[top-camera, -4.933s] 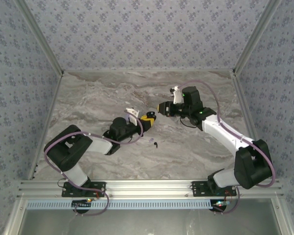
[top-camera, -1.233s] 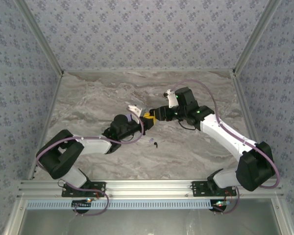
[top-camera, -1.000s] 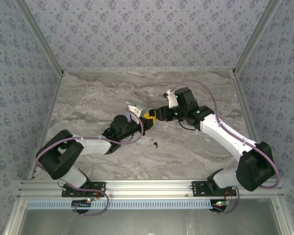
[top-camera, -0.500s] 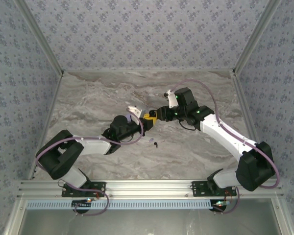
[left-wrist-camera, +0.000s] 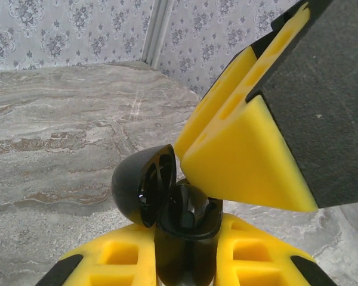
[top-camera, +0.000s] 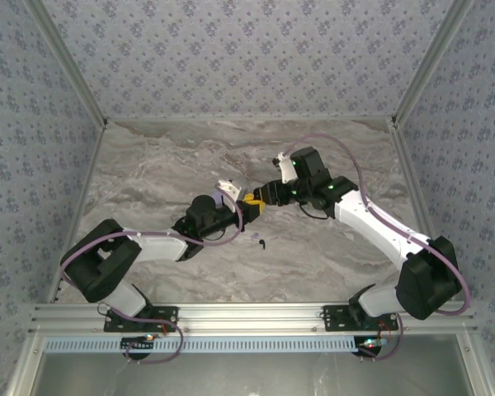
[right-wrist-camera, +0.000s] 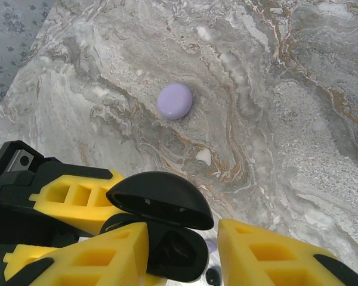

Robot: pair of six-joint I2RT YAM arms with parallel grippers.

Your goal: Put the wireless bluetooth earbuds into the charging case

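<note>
Three patterned walls (top-camera: 247, 58), marbled tabletop (top-camera: 165, 165)

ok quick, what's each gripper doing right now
left gripper: shut on the black charging case.
right gripper: poised at the case's open mouth; open.

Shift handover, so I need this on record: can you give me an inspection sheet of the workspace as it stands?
Surface: marble-look table, bare apart from the job's things.
Job's things: black charging case open, lid up; purple case closed on the table; one purple earbud and one black earbud loose on the table.
Clutter: nothing seen.
Grippers: left end effector shut on the black charging case; right end effector open, fingertips at its open mouth.
Cables: purple cables looped along both arms.
Surroundings: patterned walls, metal frame rail.
</note>
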